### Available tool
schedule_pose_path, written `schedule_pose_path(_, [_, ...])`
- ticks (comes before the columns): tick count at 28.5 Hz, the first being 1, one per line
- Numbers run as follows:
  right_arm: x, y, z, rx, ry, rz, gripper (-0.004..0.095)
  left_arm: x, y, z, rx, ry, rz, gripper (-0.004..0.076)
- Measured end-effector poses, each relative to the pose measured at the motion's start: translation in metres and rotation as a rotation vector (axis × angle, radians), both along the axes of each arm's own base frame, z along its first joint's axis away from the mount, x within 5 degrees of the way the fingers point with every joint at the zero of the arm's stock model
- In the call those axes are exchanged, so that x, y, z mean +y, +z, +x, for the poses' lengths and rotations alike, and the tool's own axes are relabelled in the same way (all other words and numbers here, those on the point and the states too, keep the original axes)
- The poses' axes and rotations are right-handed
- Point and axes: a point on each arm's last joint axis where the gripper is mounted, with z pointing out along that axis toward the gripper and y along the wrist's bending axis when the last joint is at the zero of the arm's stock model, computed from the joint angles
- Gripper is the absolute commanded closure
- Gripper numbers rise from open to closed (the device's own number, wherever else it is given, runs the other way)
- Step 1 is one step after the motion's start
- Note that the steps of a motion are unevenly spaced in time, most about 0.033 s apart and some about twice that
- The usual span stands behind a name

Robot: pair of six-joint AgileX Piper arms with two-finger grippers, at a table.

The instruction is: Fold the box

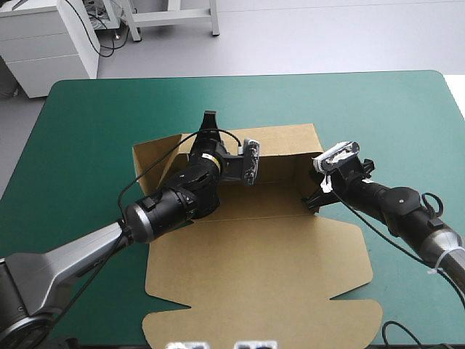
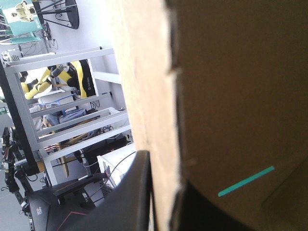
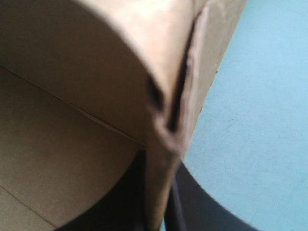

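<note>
1. The left gripper (image 1: 211, 121) was clamped on the box (image 1: 254, 262). Its black fingers (image 2: 130, 192) were all but closed, with the board of the raised far wall pressed between them.
2. The right gripper (image 1: 312, 201) was likewise pinched on the box. It gripped the right-hand wall at the end nearest the flat lid (image 1: 261, 291), and in the right wrist view the wall's layered edge ran down between its two fingers.
3. The brown box lay about the middle of the table, on the teal-green cover (image 1: 87, 131).
4. Its far part stood as an open tray with the far and right walls upright.
5. The lid lay flat on the cover, its cut flaps reaching close to the table's near edge.
6. The left arm crossed over the tray's left part, so that side's wall could not be made out clearly.
7. The two grippers were apart, the left near the middle of the far wall and the right at the tray's right end.
</note>
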Motion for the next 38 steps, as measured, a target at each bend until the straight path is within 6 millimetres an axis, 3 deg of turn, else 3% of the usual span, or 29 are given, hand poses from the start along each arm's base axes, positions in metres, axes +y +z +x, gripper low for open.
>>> schedule_pose_path(2, [0.000,0.000,0.000,0.000,-0.002,0.001,0.0925,0.000,0.000,0.000,0.001,0.000,-0.004,0.0696])
schedule_pose_path(4, [0.000,0.000,0.000,0.001,-0.004,0.003,0.0926,0.000,0.001,-0.001,0.008,0.001,-0.011,0.0617])
schedule_pose_path(6, [0.000,0.000,0.000,0.006,-0.014,0.013,0.0926,0.001,0.002,-0.003,0.022,0.003,-0.030,0.0489])
schedule_pose_path(7, [0.000,0.000,0.000,0.009,-0.019,0.018,0.0926,0.001,0.003,-0.005,0.033,0.007,-0.045,0.0342])
schedule_pose_path(8, [-0.001,0.000,0.001,0.013,-0.031,0.027,0.0926,0.002,0.005,-0.009,0.057,0.016,-0.064,0.0260])
schedule_pose_path(10, [0.000,0.000,0.001,0.019,-0.031,0.033,0.0926,0.001,0.005,-0.017,0.085,0.016,-0.082,0.0143])
schedule_pose_path(12, [0.002,-0.002,0.000,0.031,-0.012,0.037,0.0926,-0.005,0.007,-0.029,0.111,-0.005,-0.106,0.0111])
schedule_pose_path(25, [0.004,-0.002,-0.001,0.035,-0.002,0.037,0.0926,-0.026,0.035,-0.119,0.064,-0.112,-0.055,0.0129])
schedule_pose_path(28, [0.004,-0.002,-0.001,0.032,-0.006,0.035,0.0926,-0.028,0.046,-0.141,0.022,-0.181,-0.060,0.0256])
schedule_pose_path(33, [0.004,-0.002,-0.001,0.032,-0.006,0.035,0.0926,-0.031,0.061,-0.164,-0.002,-0.260,-0.102,0.0685])
schedule_pose_path(34, [0.004,-0.002,-0.001,0.032,-0.007,0.035,0.0926,-0.031,0.063,-0.165,0.000,-0.262,-0.111,0.0728])
schedule_pose_path(38, [0.004,-0.002,-0.001,0.031,-0.008,0.034,0.0926,-0.031,0.078,-0.167,0.006,-0.266,-0.143,0.0706])
